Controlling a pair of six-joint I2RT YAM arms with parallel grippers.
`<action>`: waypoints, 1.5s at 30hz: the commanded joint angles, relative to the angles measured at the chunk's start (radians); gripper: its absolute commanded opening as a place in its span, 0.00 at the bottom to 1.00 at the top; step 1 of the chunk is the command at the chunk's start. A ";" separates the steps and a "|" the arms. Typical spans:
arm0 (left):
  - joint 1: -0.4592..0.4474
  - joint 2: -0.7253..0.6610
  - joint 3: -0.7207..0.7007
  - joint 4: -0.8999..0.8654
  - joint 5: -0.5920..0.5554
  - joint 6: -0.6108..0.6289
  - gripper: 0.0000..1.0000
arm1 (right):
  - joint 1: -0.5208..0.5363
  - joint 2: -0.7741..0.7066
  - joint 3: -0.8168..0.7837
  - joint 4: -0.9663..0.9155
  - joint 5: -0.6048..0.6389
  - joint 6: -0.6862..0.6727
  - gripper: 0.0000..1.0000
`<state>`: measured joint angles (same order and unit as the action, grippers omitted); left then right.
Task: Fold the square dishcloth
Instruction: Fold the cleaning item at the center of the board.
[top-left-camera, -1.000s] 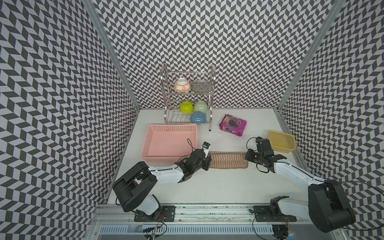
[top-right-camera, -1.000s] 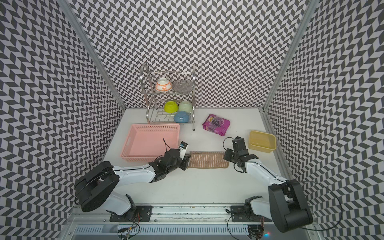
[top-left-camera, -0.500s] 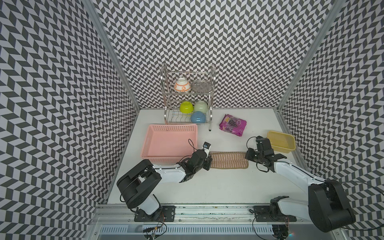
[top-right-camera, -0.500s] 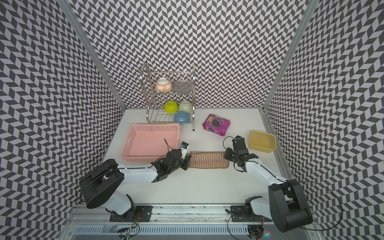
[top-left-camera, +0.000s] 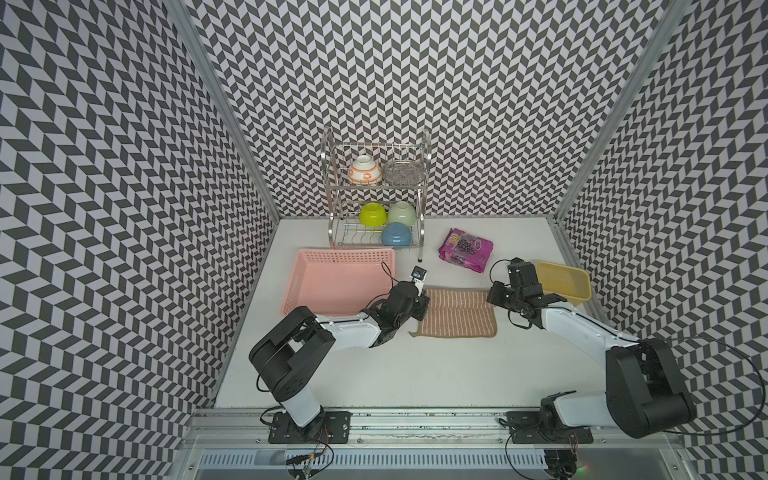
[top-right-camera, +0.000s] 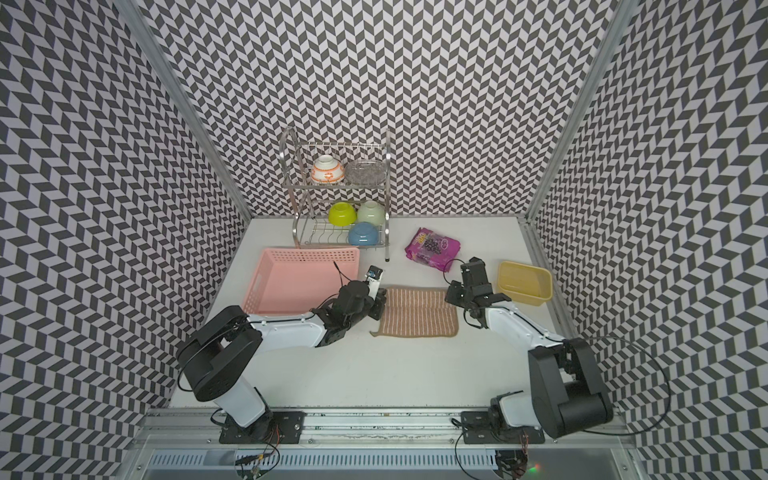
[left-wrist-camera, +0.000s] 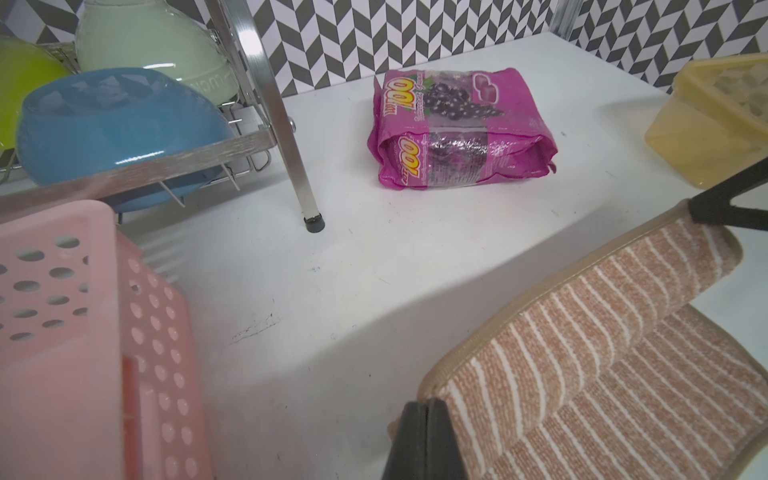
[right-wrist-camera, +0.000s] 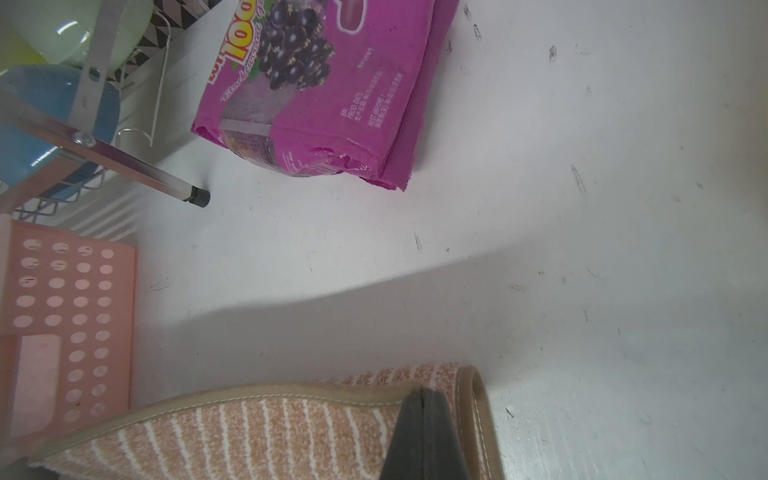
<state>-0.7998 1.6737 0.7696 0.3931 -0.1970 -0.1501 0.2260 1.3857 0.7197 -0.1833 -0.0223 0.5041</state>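
Left tool (left-wrist-camera: 423, 415) is pressed together on one corner of the dishcloth (top-left-camera: 455, 316), pinching the bound edge between its tips; right tool (right-wrist-camera: 422, 415) is pressed together on the neighbouring corner in the same manner; both corners belong to the edge nearer the rack (top-left-camera: 374, 188). One pinch at each end holds that edge stretched, so that, by judgement, it travels as a straight line without sagging in the middle.

The dishcloth lies at the middle of the bench (top-left-camera: 415, 374), between the two arms; its near half rests flat, while the held edge is raised and curls over the flat part, as the left wrist view shows; a soft ridge crosses the cloth in both top views. The flat half probably serves as the anchor while the raised half is carried over.

The step in hand appears to be the first fold, held edge to near edge; it is not yet complete, since the near edge lies uncovered. The basket (top-left-camera: 345, 252) stands just beside the left tool; the tub (top-left-camera: 561, 267) stands near the right arm; the packet (top-left-camera: 465, 249) lies beyond the cloth; none touches the cloth, so the path toward the robot is unobstructed. The cloth is limp; uneven travel of the two tools would likely skew the fold.
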 joint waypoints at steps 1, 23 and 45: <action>-0.001 -0.013 -0.027 0.030 0.020 -0.004 0.00 | -0.003 -0.007 -0.032 0.051 -0.007 0.005 0.00; -0.023 -0.075 -0.129 0.050 0.059 -0.059 0.00 | -0.004 -0.090 -0.098 0.030 -0.009 0.021 0.00; -0.037 -0.057 -0.170 0.064 0.092 -0.112 0.09 | 0.001 -0.117 -0.186 0.055 -0.029 0.031 0.17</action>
<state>-0.8318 1.6218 0.6128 0.4408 -0.1211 -0.2478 0.2260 1.2922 0.5507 -0.1699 -0.0566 0.5278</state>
